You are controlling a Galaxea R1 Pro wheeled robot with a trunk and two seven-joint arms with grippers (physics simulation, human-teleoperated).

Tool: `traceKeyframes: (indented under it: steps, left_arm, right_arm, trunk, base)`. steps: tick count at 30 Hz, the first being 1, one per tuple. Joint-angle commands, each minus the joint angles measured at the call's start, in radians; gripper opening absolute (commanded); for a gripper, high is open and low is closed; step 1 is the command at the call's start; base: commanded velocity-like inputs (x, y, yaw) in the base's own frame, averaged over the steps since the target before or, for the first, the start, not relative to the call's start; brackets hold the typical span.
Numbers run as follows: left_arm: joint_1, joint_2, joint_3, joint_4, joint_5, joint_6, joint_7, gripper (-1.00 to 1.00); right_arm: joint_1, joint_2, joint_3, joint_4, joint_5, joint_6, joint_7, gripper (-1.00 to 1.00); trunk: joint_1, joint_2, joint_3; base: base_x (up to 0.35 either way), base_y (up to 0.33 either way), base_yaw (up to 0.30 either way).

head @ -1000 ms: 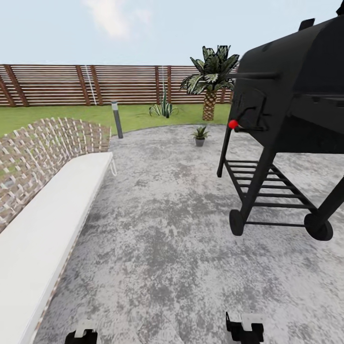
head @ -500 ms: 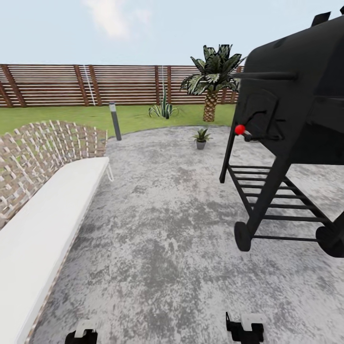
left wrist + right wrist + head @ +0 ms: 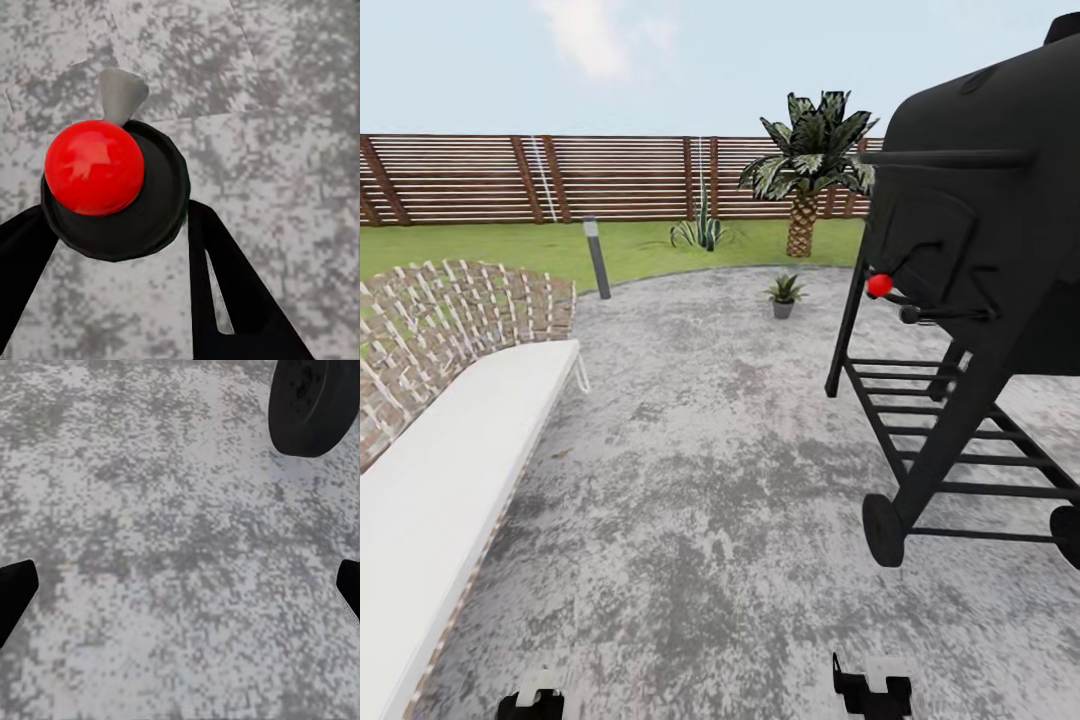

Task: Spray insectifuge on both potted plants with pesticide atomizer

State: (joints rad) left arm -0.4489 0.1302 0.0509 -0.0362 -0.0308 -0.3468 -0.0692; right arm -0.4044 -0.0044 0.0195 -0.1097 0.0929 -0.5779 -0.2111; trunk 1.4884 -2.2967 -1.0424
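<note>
Between your left pincer's (image 3: 112, 225) fingers sits the atomizer (image 3: 112, 187), gripped; right pincer (image 3: 180, 592) spread wide, empty. One potted plant (image 3: 784, 296) far across patio (image 3: 690, 480).

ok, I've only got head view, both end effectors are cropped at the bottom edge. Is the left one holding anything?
Observer: Yes. In the left wrist view, the left end effector grips a slim dark bottle with a red ball top.
Operator: And the right one?
Observer: The right end effector is open, with nothing between its fingers, over the mottled grey stone patio.
Operator: Anything close to it?
Observer: A black grill wheel stands on the stone ahead of it.
</note>
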Motion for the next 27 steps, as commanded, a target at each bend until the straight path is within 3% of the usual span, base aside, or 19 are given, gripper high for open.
traceKeyframes:
  steps: [1,27]
  left_arm:
    - [-0.001,0.0,0.006,0.001,-0.003,-0.003,-0.005,-1.0]
    - [-0.001,0.0,0.006,0.002,-0.003,-0.003,-0.005,-1.0]
  right_arm:
    - [-0.001,0.0,0.002,0.001,0.01,0.0,-0.01,1.0]
    - [-0.001,0.001,0.002,0.001,0.01,0.0,-0.01,1.0]
  trunk:
    - [0.0,0.0,-0.001]
    - [0.0,0.0,-0.001]
  base:
    - [0.341,0.0,0.0]
    - [0.341,0.0,0.0]
